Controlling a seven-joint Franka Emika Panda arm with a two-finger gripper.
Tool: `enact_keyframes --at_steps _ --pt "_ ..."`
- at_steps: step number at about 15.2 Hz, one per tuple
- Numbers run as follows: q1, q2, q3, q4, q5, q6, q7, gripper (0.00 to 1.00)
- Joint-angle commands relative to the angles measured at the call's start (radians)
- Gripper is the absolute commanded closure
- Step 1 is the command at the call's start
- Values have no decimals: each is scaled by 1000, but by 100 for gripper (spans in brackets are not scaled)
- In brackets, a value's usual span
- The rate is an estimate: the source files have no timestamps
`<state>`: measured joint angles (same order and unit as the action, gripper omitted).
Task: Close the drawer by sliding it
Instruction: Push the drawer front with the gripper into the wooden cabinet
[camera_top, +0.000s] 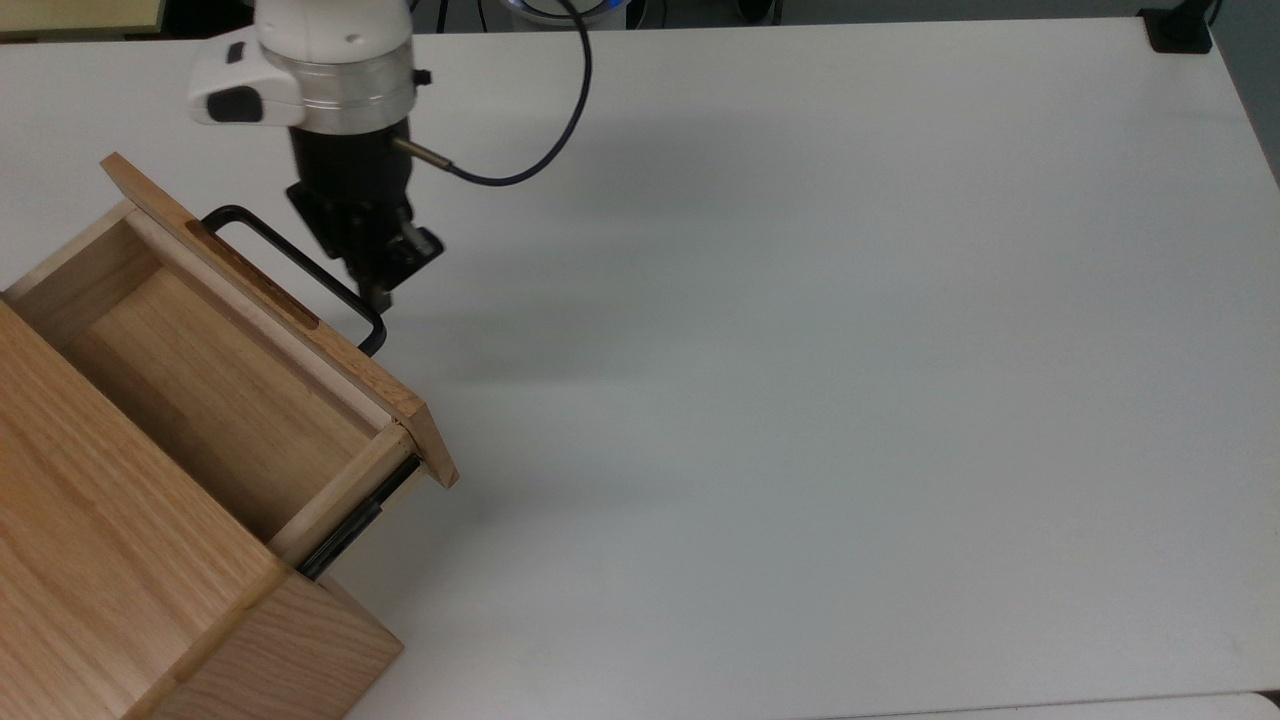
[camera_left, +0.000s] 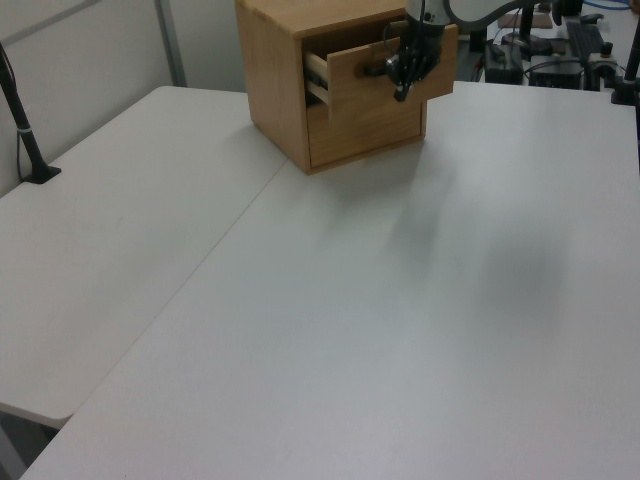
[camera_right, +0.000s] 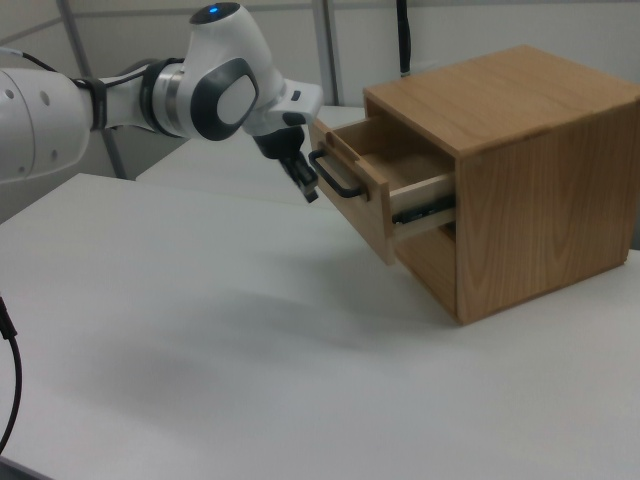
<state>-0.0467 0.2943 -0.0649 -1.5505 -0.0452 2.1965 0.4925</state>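
The light oak drawer (camera_top: 200, 380) stands pulled out of its cabinet (camera_top: 90, 560) at the top view's left, and its inside is bare. Its flat front panel (camera_top: 330, 350) carries a long black bar handle (camera_top: 300, 265). My gripper (camera_top: 379, 292) hangs shut just off the handle's near end, on the table side of the bar; I cannot tell whether it touches. In the right view the gripper (camera_right: 310, 190) points down at the handle (camera_right: 336, 177) from the right view's left. In the left view the gripper (camera_left: 401, 92) overlaps the drawer front (camera_left: 360, 80).
The white table (camera_top: 800, 400) stretches wide to the top view's right. A black cable (camera_top: 560, 120) loops from the wrist. A black clamp base (camera_top: 1180, 30) sits at the far right corner, and a black post (camera_left: 25, 130) stands at the left view's left edge.
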Motion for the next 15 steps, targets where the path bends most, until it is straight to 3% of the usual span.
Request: enact_keyframes --at_steps 1,11,15 --pt "13 46 -56 38 -15 115 14 100" --pt "11 175 -171 59 -19 578 8 100" --pt "11 174 -171 56 -54 592 8 100"
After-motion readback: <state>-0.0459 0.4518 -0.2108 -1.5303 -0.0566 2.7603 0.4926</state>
